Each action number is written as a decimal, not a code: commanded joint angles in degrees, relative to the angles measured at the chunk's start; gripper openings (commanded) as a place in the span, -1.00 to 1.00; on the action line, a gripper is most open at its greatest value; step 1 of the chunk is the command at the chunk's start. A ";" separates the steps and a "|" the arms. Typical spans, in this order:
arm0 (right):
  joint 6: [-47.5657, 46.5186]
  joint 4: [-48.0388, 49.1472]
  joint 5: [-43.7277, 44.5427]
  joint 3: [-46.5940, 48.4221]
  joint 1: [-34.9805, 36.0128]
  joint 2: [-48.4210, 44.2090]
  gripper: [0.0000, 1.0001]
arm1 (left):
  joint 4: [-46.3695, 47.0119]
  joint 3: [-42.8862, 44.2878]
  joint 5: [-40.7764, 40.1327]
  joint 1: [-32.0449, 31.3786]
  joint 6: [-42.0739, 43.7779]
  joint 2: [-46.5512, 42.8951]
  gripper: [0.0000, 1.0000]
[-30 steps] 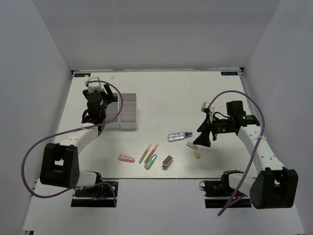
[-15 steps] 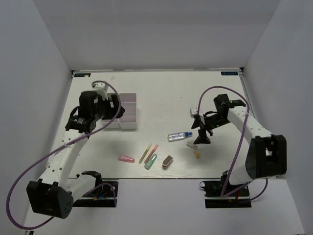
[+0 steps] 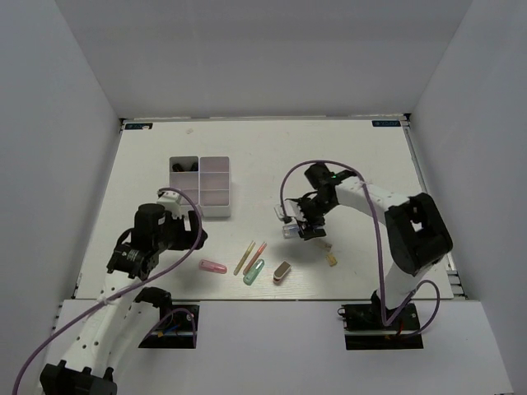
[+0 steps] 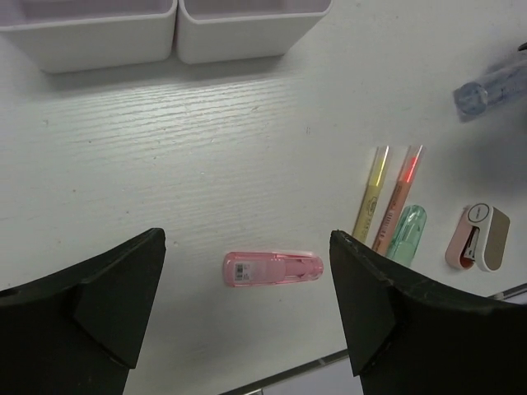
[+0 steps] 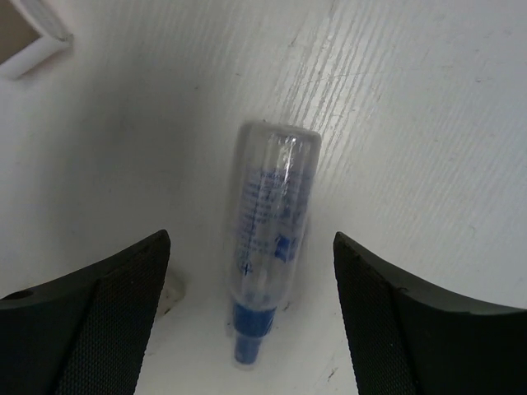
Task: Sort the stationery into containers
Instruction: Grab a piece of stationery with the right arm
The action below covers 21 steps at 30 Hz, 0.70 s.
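Observation:
The white organizer box point(image 3: 216, 186) stands at the back left; its near walls show in the left wrist view point(image 4: 247, 37). My left gripper point(image 3: 195, 236) is open and empty, and hovers over the pink capsule point(image 4: 273, 268), which lies between its jaws in the wrist view. My right gripper point(image 3: 301, 225) is open, with its jaws on either side of the clear blue-capped bottle point(image 5: 272, 214) lying on the table. The yellow pen point(image 4: 370, 191), the pink pen point(image 4: 398, 196), the teal tube point(image 4: 404, 234) and a grey and tan block point(image 4: 477, 239) lie close together.
A small tan block point(image 3: 332, 259) lies right of the bottle, near the table's front edge. A dark item point(image 3: 179, 167) sits in the organizer's far left compartment. A white corner of something point(image 5: 33, 37) shows at the top left of the right wrist view.
My left gripper has come back from over the organizer to above the pink capsule. My right gripper has moved left and down around the bottle.

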 commanded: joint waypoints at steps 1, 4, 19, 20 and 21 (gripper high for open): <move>7.07 5.26 10.35 4.61 5.13 3.46 0.63 | 0.73 -0.21 -2.95 -0.17 1.21 -3.34 0.82; 9.19 2.03 14.58 8.66 7.52 6.71 0.60 | 0.65 -1.00 -4.36 -0.26 1.30 -5.54 0.82; 8.58 -11.26 34.38 14.38 17.02 14.98 0.38 | 0.29 -0.92 -5.67 -0.26 1.57 -9.15 0.82; 9.11 -11.52 34.64 14.47 17.19 16.02 0.35 | 0.47 -1.00 -5.67 -0.26 1.48 -9.24 0.82; 10.51 -11.78 35.08 15.17 17.37 16.56 0.27 | 0.38 -0.92 -5.76 -0.26 1.65 -9.15 0.82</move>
